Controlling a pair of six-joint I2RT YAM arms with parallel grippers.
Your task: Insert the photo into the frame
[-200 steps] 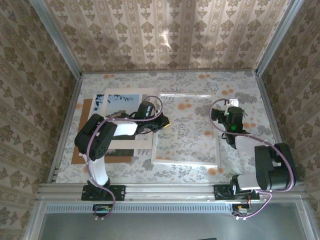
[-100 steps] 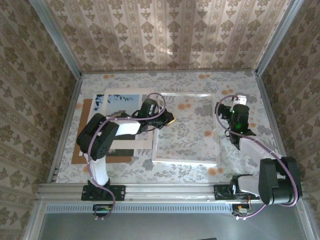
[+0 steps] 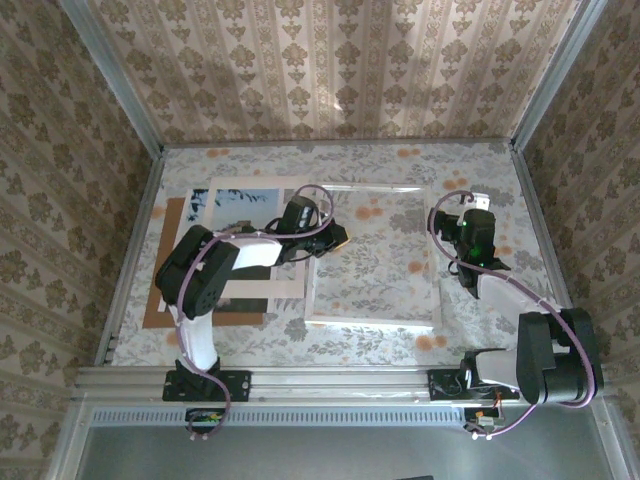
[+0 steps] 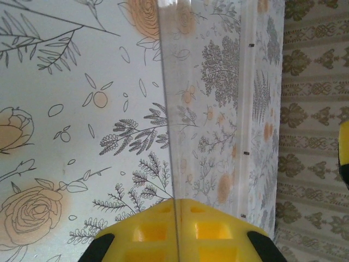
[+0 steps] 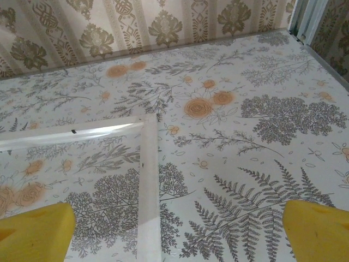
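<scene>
Two arms work a flower-printed table (image 3: 470, 165) boxed in by damask walls (image 3: 330, 60).
Mid-table lies the frame (image 3: 372, 322). The left gripper (image 3: 336, 238) has its fingers pressed together on a clear sheet's thin edge. The right gripper (image 5: 180, 234) hangs spread wide over bare cloth by the frame's far right corner. The photo (image 3: 245, 198) sits far left, partly under a white mat (image 3: 260, 285), which overlaps a brown board (image 3: 160, 300). Bare cloth runs along the far wall and right of the frame.
</scene>
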